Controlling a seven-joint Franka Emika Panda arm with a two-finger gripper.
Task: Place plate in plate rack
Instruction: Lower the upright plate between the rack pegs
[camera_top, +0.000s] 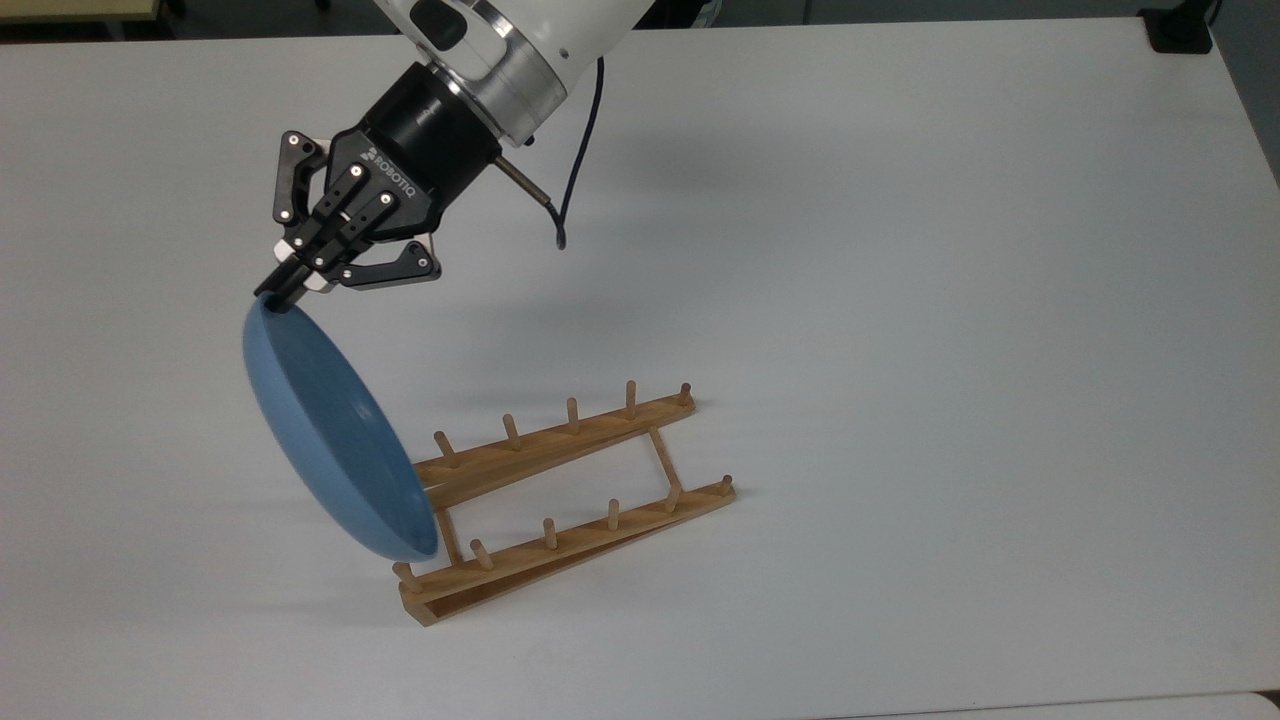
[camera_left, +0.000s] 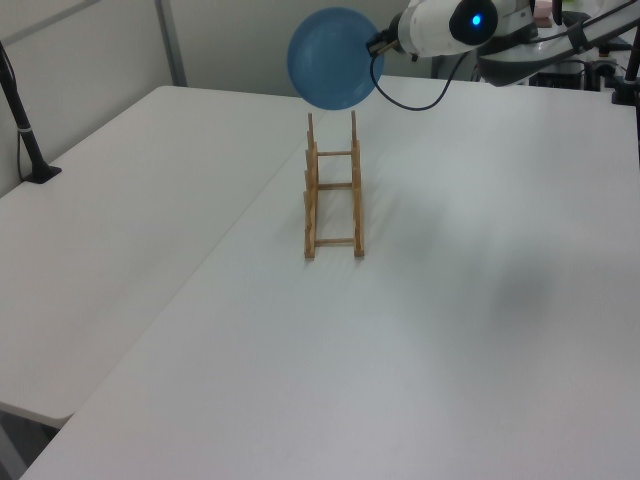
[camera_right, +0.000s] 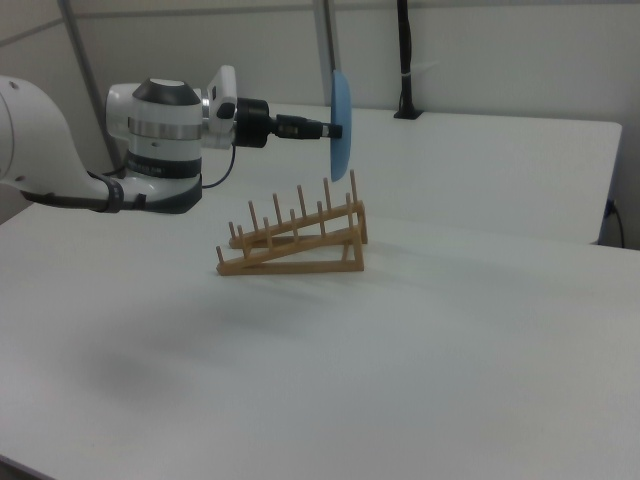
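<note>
Aloft: plate, held on edge above the tall end of the plate rack.
Gripper: clamped on the plate's rim.
Rack: mid-tabletop.

White table surface, matte, unmarked. Second white table abuts it along a seam on the left view's left. Black post with cable stands on that table. Black pole at the far edge, right view
</note>
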